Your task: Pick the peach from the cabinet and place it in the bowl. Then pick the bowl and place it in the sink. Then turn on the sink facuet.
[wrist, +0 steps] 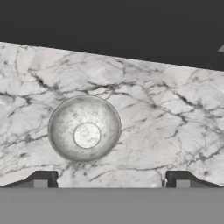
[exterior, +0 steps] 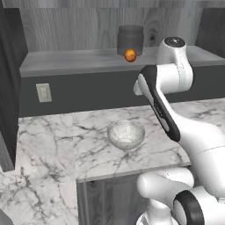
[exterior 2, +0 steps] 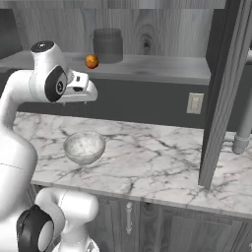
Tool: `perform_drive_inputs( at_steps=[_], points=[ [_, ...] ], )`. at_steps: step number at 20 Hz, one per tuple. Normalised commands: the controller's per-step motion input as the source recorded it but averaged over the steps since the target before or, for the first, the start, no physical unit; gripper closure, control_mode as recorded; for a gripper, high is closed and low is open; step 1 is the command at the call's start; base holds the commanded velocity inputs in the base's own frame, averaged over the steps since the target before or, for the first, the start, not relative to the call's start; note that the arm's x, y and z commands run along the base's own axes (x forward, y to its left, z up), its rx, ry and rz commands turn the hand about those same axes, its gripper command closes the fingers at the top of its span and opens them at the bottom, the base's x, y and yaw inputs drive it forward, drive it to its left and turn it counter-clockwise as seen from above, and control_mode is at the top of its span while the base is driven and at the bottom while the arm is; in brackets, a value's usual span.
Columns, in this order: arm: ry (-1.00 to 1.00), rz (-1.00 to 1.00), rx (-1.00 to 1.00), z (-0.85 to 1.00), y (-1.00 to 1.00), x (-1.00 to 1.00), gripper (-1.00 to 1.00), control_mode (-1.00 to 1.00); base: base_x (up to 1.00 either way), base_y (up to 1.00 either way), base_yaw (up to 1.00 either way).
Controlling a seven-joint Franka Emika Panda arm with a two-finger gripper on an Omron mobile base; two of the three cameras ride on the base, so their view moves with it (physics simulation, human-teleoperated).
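Two base cameras look forward and down across the marble tabletop point(exterior: 52, 149) toward the cabinet point(exterior: 66, 26) shelf: one from behind the arm's left, with the arm at lower right, the other from behind its right, with the arm at lower left. Both take in the bowl point(exterior: 126, 134) near the tabletop's front edge and the peach point(exterior: 130, 55) on the shelf. The hand camera looks straight down at close range on the bowl, its jaws' tips wide apart at the bottom.
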Motion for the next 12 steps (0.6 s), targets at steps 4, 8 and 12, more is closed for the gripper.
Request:
perform_drive_inputs(
  at_steps=[4,8,12],
  points=[
    [-0.26,0.00,-0.10,0.91,0.00,-0.12,-1.00,-1.00,0.00,0.00,0.00],
    [-0.05,0.01,-0.04,0.48,0.00,0.00,-1.00,-1.00,0.00,0.00,0.00],
    [0.03,0.00,0.00,0.42,0.08,0.00,-1.00,-1.00,0.00,0.00,0.00]
  ],
)
